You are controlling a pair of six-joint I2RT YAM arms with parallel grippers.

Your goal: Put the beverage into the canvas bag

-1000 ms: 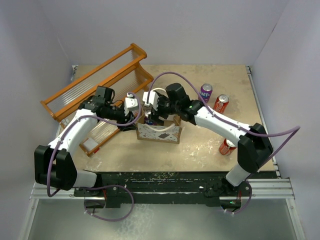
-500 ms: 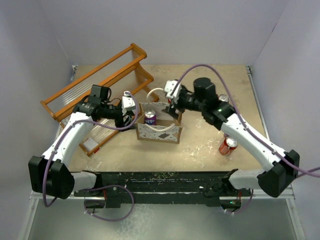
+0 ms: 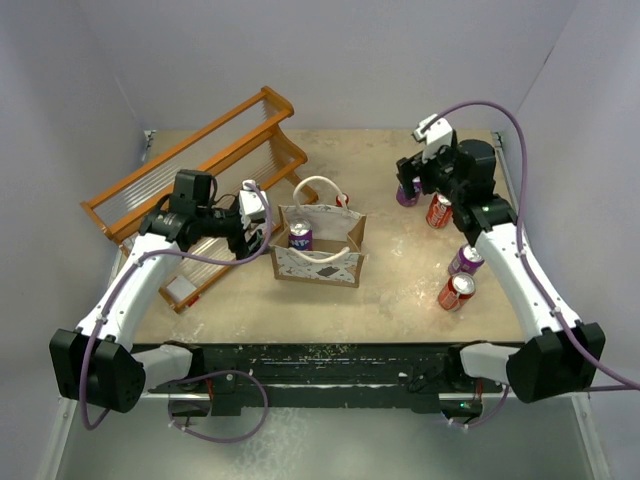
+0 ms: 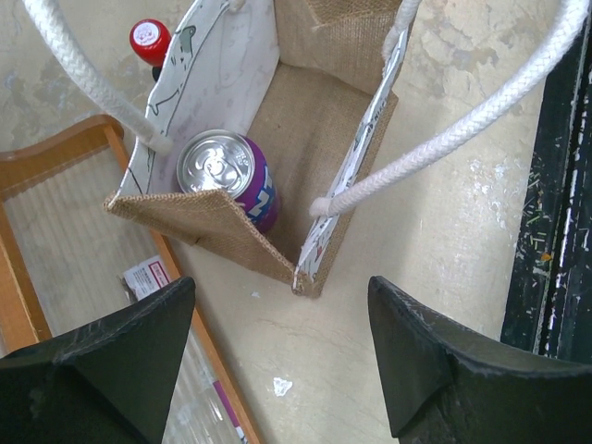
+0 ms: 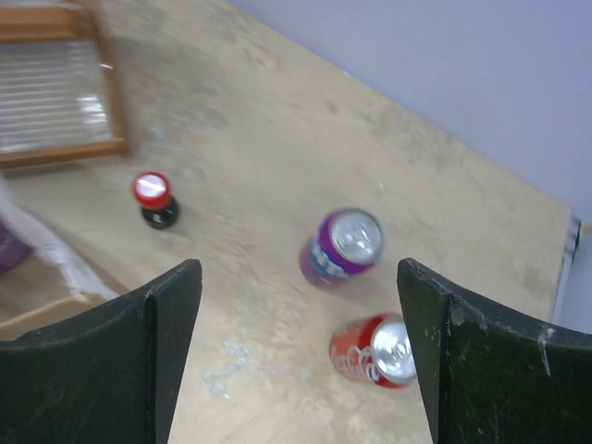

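we are keeping our left gripper spread open and empty, hovering over one end of the canvas bag, purple beverage can standing upright inside it, right gripper gaping open and empty above another purple can, red can sitting just beside that

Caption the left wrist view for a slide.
Open left hand frames the canvas bag, with a purple can upright inside.

1 purple can upright in the canvas bag, left gripper agape just beside its near end
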